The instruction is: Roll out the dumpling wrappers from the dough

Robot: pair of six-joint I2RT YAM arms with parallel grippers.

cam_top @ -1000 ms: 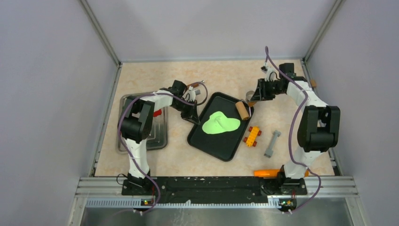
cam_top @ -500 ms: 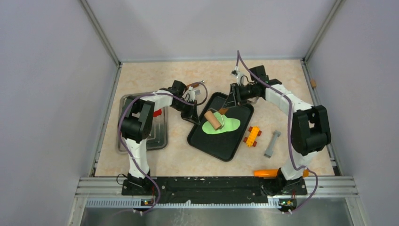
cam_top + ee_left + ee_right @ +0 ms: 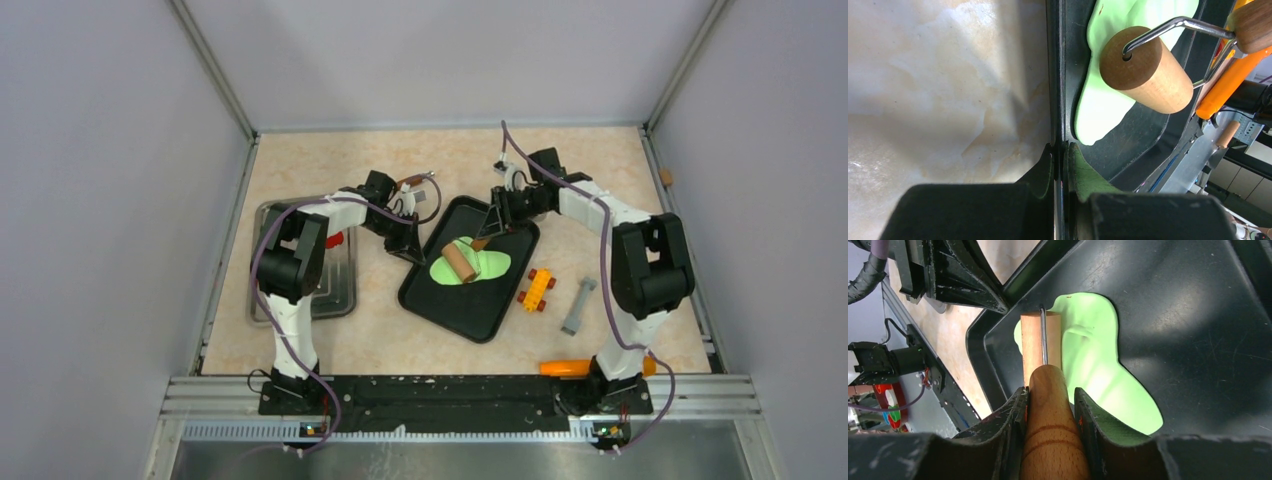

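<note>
The dough (image 3: 486, 265) is a flattened lime-green blob lying in the black tray (image 3: 470, 312). A wooden roller (image 3: 459, 262) rests on its left part. My right gripper (image 3: 490, 228) is shut on the roller's wooden handle (image 3: 1050, 410). In the right wrist view the drum (image 3: 1032, 345) lies on the dough (image 3: 1098, 365) ahead of that gripper (image 3: 1051, 390). My left gripper (image 3: 408, 245) is shut on the tray's left rim (image 3: 1058, 75), one finger inside and one outside. The dough (image 3: 1103, 107) and roller (image 3: 1148, 75) lie just beyond that gripper (image 3: 1060, 150). No dumpling wrappers are in view.
A metal tray (image 3: 335, 292) sits under the left arm with a red piece (image 3: 335, 240) on it. Right of the black tray lie a yellow-and-red toy block (image 3: 537, 288) and a grey piece (image 3: 579, 305). An orange object (image 3: 565, 367) lies by the right arm's base.
My right gripper carried the roller from the tray's far right rim leftward onto the dough, which still looks about the same shape. The left gripper has stayed clamped on the rim.
</note>
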